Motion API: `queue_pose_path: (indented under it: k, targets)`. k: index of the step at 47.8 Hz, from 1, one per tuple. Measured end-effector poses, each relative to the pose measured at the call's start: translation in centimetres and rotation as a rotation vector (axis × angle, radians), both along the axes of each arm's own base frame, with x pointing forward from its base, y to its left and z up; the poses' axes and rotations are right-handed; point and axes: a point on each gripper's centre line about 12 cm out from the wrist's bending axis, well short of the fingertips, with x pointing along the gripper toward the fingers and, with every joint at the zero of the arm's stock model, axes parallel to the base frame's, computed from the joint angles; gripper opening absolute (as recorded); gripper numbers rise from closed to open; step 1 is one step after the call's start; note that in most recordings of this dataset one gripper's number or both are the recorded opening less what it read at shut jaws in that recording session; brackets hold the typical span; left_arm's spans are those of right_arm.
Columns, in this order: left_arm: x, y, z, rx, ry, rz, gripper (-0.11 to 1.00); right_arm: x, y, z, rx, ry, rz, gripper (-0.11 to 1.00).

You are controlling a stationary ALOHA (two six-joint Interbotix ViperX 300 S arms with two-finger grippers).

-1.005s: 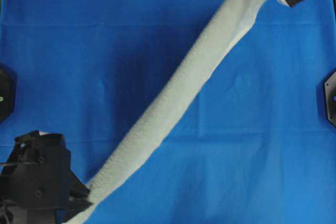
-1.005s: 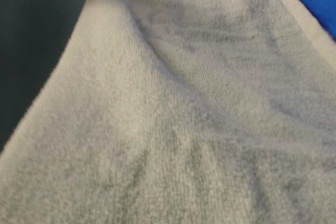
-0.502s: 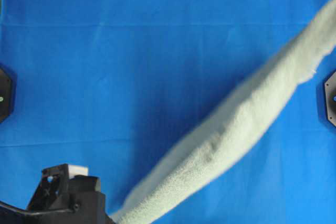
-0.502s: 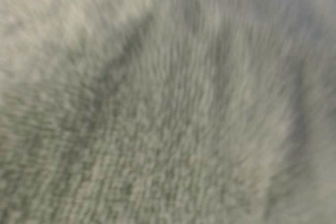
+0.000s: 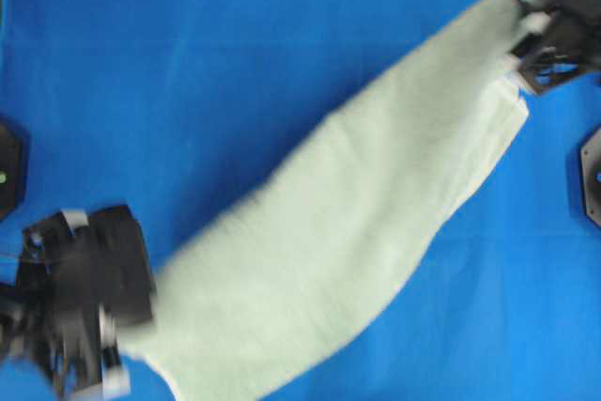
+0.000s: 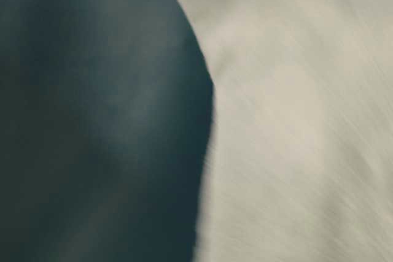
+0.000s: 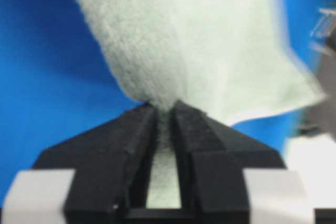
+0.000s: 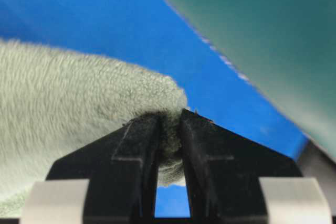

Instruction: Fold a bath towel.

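Note:
The bath towel [image 5: 357,232], pale sage-green terry, hangs stretched in a broad diagonal band from lower left to upper right over the blue cloth. My left gripper [image 5: 131,321] is shut on its lower left end; in the left wrist view the pile is pinched between the black fingers [image 7: 165,111]. My right gripper [image 5: 526,39] is shut on the upper right end, where a bunched fold sits between its fingertips [image 8: 169,121]. In the table-level view the bath towel [image 6: 301,127] fills the right half, blurred.
The blue cloth surface [image 5: 188,91] covers the whole table. Black arm bases sit at the left edge [image 5: 7,168] and right edge [image 5: 592,176]. A dark green wall [image 8: 273,30] runs beyond the table's edge in the right wrist view.
Both arms have swung with the towel held between them. The thin rolled band of a second ago now shows as a wide sheet. The right gripper is back in the overhead view at top right.

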Motion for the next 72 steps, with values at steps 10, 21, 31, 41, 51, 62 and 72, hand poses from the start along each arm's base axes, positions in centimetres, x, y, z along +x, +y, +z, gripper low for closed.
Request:
queue_pose_path:
  k: [10,21,31,41,51,62,72]
  targets:
    - [-5.0,4.8,-6.1,0.014,0.096,0.155,0.09,2.4,-5.0,-5.5,0.08,-0.033,0.015,0.18]
    - [-7.3,6.6,-9.1,-0.027,0.073,0.157,0.09,4.9,-7.9,-9.8,0.114,-0.018,0.091,0.18]
    - [-7.8,7.2,-10.5,-0.041,0.066,0.154,0.09,7.8,-10.0,-9.9,0.059,-0.015,0.172,0.18]
    - [-8.1,7.4,-10.8,-0.034,0.075,0.154,0.09,9.4,-11.6,-9.1,-0.026,0.01,0.235,0.18]
    - [-8.1,7.5,-10.8,-0.034,0.073,0.151,0.41,9.7,-11.7,-9.3,-0.032,0.01,0.253,0.63]
    - [-9.5,8.1,-10.6,-0.041,0.103,0.188,0.81,6.9,-10.6,-9.8,0.011,0.038,0.177,0.63]
    - [-10.6,8.7,-9.5,-0.073,0.057,0.196,0.8,3.6,-6.1,-8.0,0.074,-0.03,0.124,0.64]
